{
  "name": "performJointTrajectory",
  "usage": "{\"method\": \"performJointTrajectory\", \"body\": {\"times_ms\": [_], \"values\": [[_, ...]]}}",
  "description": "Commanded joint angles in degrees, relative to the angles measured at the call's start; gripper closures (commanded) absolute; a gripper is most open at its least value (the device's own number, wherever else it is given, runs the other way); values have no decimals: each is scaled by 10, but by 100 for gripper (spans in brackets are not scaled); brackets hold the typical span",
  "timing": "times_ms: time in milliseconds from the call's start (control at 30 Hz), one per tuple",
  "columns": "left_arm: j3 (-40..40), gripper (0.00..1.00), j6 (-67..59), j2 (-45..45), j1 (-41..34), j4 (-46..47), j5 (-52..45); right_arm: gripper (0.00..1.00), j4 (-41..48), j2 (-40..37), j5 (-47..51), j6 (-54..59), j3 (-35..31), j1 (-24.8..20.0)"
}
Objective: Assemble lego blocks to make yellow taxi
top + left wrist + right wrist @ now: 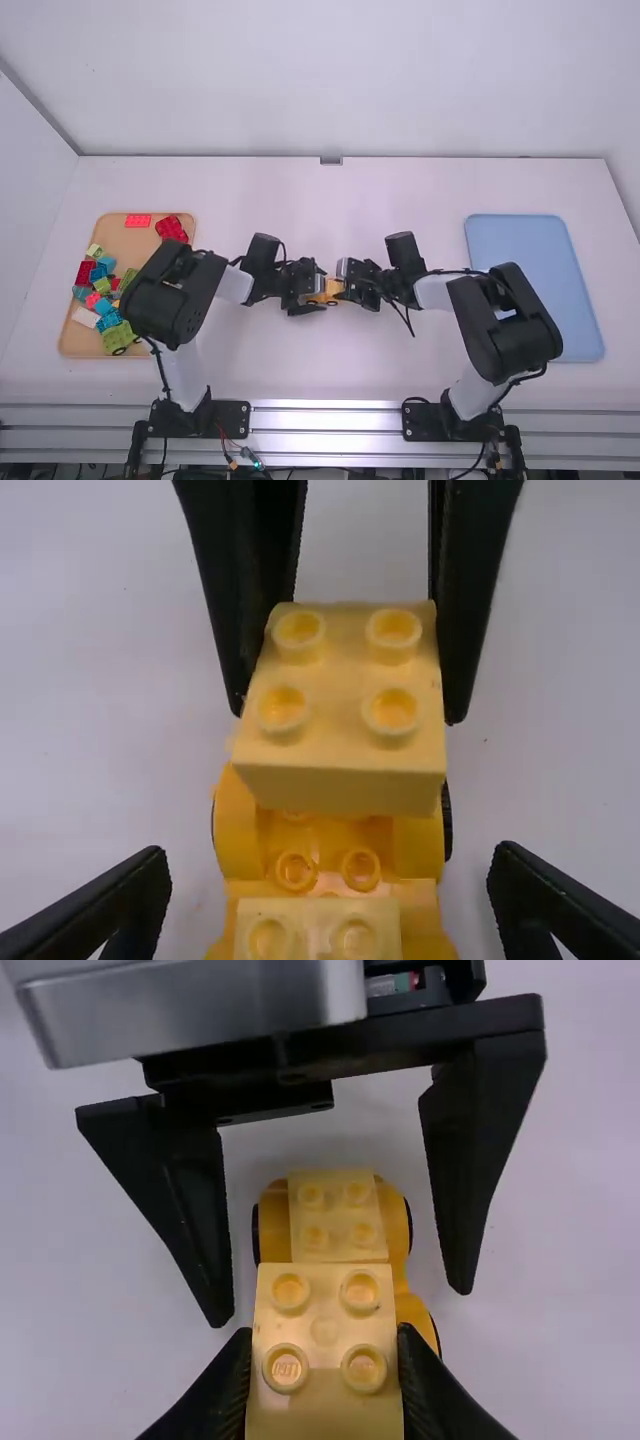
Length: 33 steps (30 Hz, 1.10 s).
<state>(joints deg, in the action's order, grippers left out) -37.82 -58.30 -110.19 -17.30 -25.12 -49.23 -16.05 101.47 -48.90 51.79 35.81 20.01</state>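
Probably past halfway: wheeled base (330,832) near the middle of the table (330,210), already topped at one end with a pale yellow block (338,1216). Left to do, seemingly: press a second yellow block (324,1335) onto the other end. Clamped on that one, above the base, right gripper's (321,1338) jaws. Either side of the base, well open, left gripper's (328,855) jaws.

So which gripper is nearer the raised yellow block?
Right: the right gripper grips the block by its sides. The left gripper stands open around the base, farther off, touching neither.
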Motion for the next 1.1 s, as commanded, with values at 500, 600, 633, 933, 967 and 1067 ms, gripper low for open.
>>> {"method": "performJointTrajectory", "body": {"times_ms": [500,600,633,933,967,1067], "values": [[-8,16,19,-50,24,-12,-53,97,-18,22,-7,0,-1,-2],[-8,22,19,-50,22,-15,-53,97,-19,22,-7,1,-1,-1],[-7,24,19,-50,22,-15,-53,97,-20,22,-7,0,-1,-2],[-2,44,19,-50,24,-19,-52,97,-30,22,-7,-1,-1,0],[-2,48,19,-50,22,-19,-52,98,-28,22,-8,-1,-1,0],[-2,60,-3,-50,18,-5,-52,98,-27,22,-7,-1,-2,0]]}}
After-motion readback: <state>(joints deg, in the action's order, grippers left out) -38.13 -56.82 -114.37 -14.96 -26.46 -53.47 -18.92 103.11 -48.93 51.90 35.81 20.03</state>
